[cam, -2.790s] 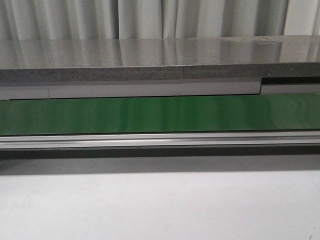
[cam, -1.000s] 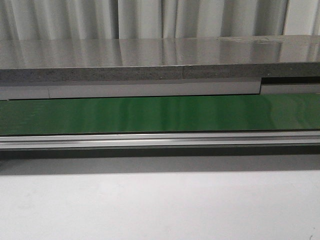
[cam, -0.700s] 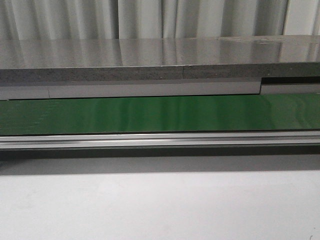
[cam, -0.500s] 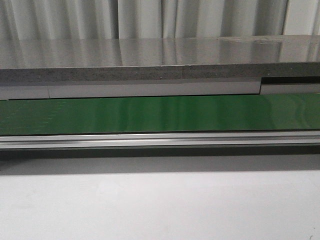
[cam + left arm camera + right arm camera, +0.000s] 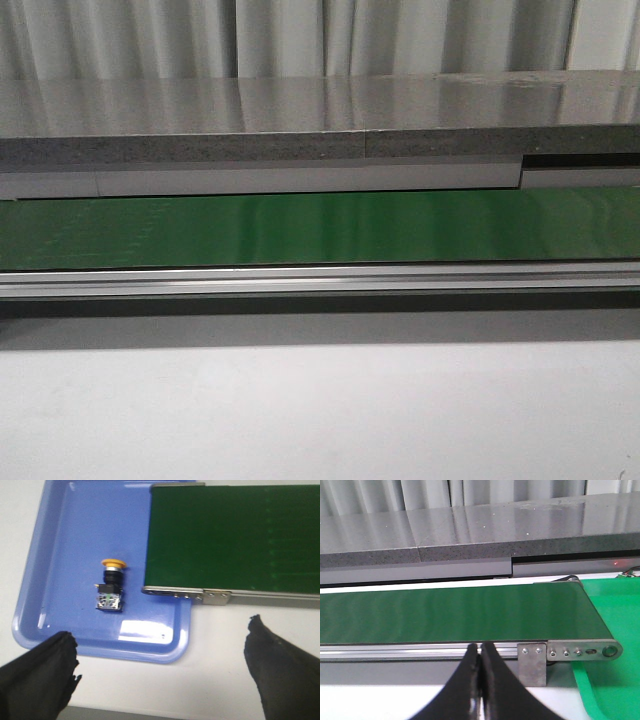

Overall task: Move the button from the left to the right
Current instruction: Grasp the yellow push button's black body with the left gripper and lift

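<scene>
**Button on the blue tray, both my arms clear of it**

My left gripper (image 5: 160,675) hangs above the blue tray (image 5: 65,540), its two dark fingers (image 5: 40,675) spread wide apart with nothing between them. The button (image 5: 111,586) lies on its side on the tray floor, at about 11 o'clock from the gap between my left fingertips in the left wrist view. Its orange-yellow cap points to 12 o'clock and its dark boxy body, with small green-yellow marks on the end face, to 6 o'clock. It touches neither finger. The end of the green conveyor belt (image 5: 230,535) overlaps the tray's edge just beside the button at 3 o'clock, with a metal end bracket (image 5: 200,595) at the belt's near corner.

My right gripper (image 5: 481,680) has its fingers pressed together, holding nothing. Past them runs the same belt (image 5: 450,612), and at 3 o'clock from its far end sits a green tray (image 5: 610,680), only partly in sight.

In the front view I see the belt (image 5: 320,228) crossing from side to side, a grey slab (image 5: 300,125) behind it and the white table (image 5: 320,410) in front; neither of my arms nor the button shows there.
</scene>
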Robot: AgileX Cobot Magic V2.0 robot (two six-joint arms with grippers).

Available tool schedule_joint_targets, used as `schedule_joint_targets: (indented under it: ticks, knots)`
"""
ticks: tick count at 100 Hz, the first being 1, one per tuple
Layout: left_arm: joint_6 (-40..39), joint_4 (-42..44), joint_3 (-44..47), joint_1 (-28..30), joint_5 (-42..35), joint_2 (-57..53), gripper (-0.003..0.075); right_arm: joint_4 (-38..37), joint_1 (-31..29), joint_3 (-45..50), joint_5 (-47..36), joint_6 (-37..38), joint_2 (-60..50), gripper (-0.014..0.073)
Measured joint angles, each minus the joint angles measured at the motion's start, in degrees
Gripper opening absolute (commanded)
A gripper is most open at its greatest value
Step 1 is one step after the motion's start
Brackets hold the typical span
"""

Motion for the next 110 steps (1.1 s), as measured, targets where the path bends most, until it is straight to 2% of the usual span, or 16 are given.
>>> schedule_joint_targets:
  ticks: [25, 44, 83, 110]
  knots:
    - [2.6, 0.5, -5.2, 11.3, -0.1, 11.0, 0.0662, 0.0, 0.0, 0.0, 0.0, 0.0, 0.0, -0.0067]
    - [3.5, -2.2, -7.2, 18.3, -3.8, 19.1, 0.0662, 0.0, 0.0, 0.0, 0.0, 0.0, 0.0, -0.0067]
    - [5.3, -6.0, -11.4, 20.0, -6.3, 36.4, 0.0662, 0.0, 0.0, 0.0, 0.0, 0.0, 0.0, -0.0067]
    - [5.4, -6.0, -11.5, 20.0, -7.4, 42.8, 0.0662, 0.0, 0.0, 0.0, 0.0, 0.0, 0.0, -0.0067]
